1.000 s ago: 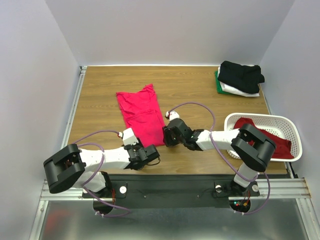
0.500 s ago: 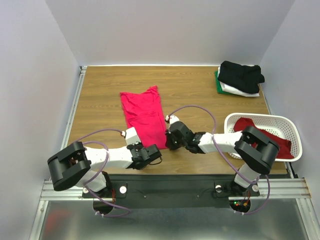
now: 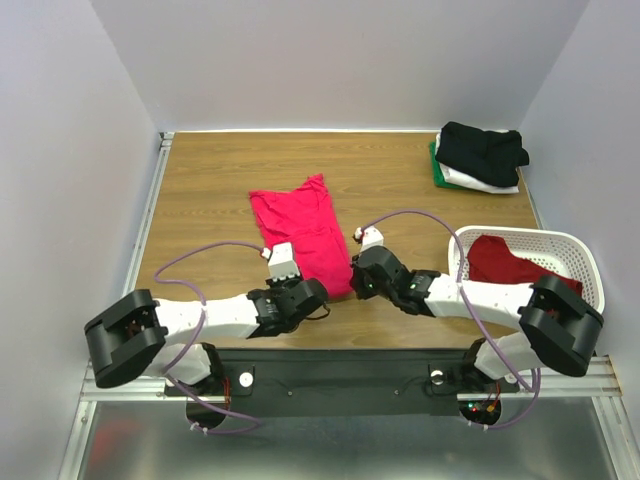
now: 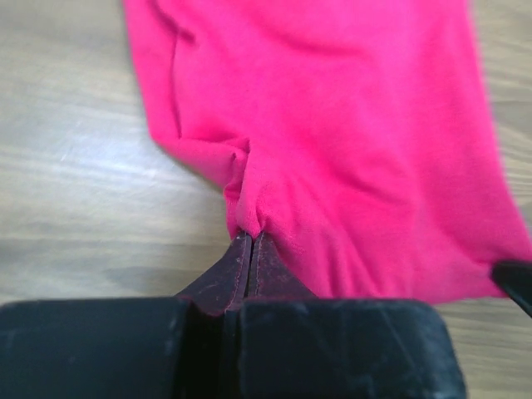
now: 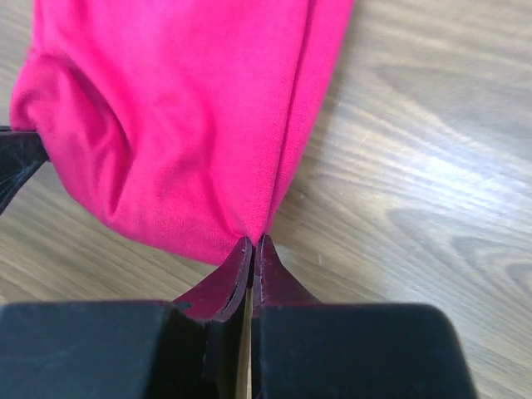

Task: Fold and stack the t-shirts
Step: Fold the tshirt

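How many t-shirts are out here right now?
5: a pink shirt mid-table, a dark red shirt in the basket, and black, white and green stacked far right; more may hide underneath.

A robotics lab test cell is shown: a wood-grain counter (image 3: 200, 190) is boxed in on three sides by plain pale walls (image 3: 340, 60) and edged by aluminium rails (image 3: 147, 215). The left arm (image 3: 200, 318) and the right arm (image 3: 480, 297), both trailing cables, are bolted to a black plate (image 3: 340, 375) at its near edge, above sheet metal (image 3: 340, 440). A pink shirt (image 3: 300, 225) and a basket (image 3: 520, 234) are laid out on the counter.
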